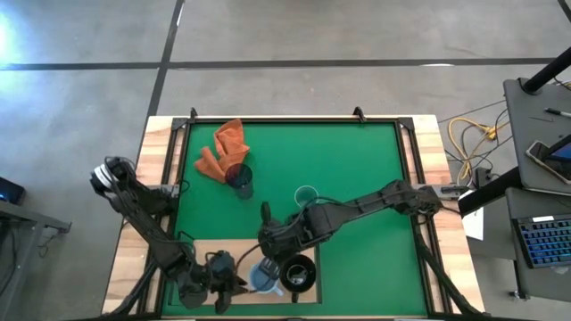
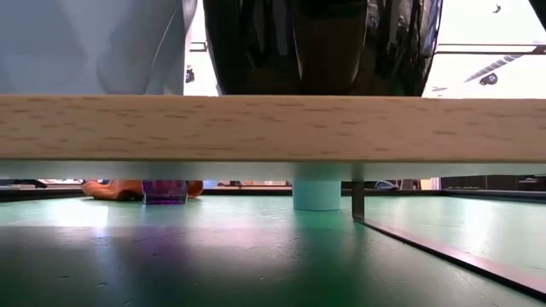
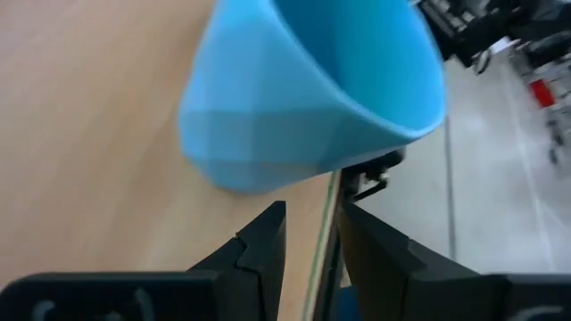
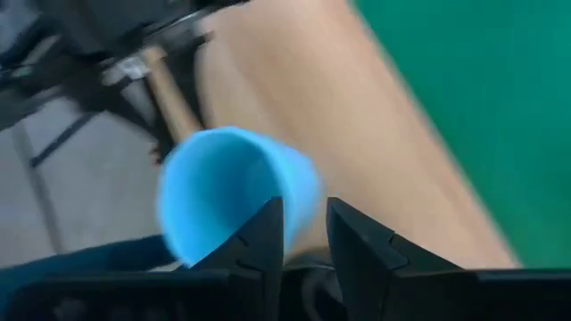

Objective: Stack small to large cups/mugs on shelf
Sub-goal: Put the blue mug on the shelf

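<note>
- Pale, smooth-grained wooden shelf board [image 1: 214, 250], near edge of the green mat [image 1: 357, 160].
- Matte light blue mug [image 1: 264, 278] and glossy black mug [image 1: 298, 273], side by side on the board.
- Translucent teal-green cup [image 1: 305, 195] and dark purple cup [image 1: 239, 178] on the mat; crumpled orange cloth [image 1: 221, 149] beside the purple.
- Left gripper [image 3: 312, 236]: fingers narrowly parted, empty, beside the blue mug.
- Right gripper [image 4: 305, 234]: narrow gap, empty, above the mugs.

Orange cloth [image 1: 223, 147] crumpled on green mat [image 1: 357, 160], far-left area; wooden table frame [image 1: 156, 156] around mat.

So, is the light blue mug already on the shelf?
Yes. The light blue mug stands on the shelf beside the black mug.
</note>
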